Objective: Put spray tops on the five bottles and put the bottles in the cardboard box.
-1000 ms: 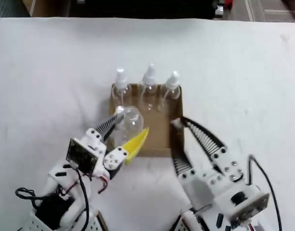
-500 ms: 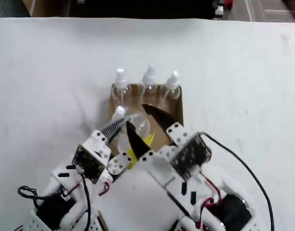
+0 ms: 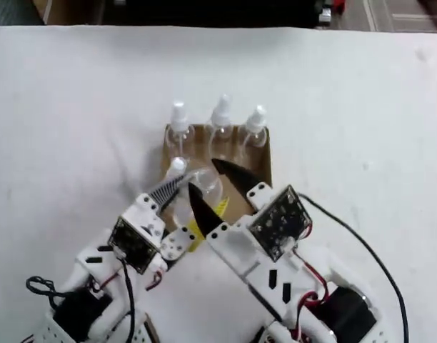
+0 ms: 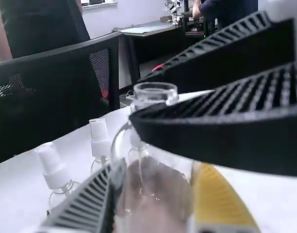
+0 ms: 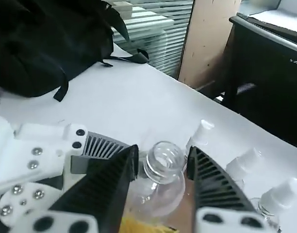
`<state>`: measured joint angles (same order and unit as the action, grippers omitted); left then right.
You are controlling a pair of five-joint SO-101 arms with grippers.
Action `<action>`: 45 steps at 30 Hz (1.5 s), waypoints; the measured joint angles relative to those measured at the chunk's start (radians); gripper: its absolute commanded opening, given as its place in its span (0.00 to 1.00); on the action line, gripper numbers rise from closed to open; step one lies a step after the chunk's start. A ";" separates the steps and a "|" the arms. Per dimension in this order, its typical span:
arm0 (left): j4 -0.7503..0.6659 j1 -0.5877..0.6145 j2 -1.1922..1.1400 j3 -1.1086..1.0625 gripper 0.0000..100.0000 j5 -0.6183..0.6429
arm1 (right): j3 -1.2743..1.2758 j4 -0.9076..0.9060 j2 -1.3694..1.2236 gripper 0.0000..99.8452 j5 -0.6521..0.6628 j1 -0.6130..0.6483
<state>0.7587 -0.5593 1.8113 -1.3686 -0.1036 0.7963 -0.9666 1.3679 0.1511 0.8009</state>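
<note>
Right wrist view, read with the high and left wrist views. The right gripper (image 5: 162,156) has its two black fingers spread, one on each side of the open neck of the uncapped bottle (image 5: 158,190). Whether they touch the neck cannot be told. The left gripper (image 3: 197,196) pinches the same bottle's body between a ribbed black finger and a yellow one. These fingers hide the bottle's lower part, so it cannot be told whether its base rests on anything.

The bottle is held upright over the near left part of the cardboard box (image 3: 265,161), whose near edge is covered by both grippers. A white spray top (image 3: 177,166) shows just beside the ribbed finger, its bottle largely hidden. Three capped bottles (image 3: 220,118) stand in a row along the box's far wall.

Both arms rise from the near table edge and converge on the box. The white table (image 3: 347,107) lies open to either side and beyond.
</note>
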 measured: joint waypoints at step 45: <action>0.414 -0.031 0.000 0.255 0.21 0.044 | -0.005 -0.006 0.002 0.02 0.068 -0.037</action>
<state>1.1730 -0.5900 1.8113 -1.1139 -0.0591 0.7917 -0.9728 1.3694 0.2186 0.7641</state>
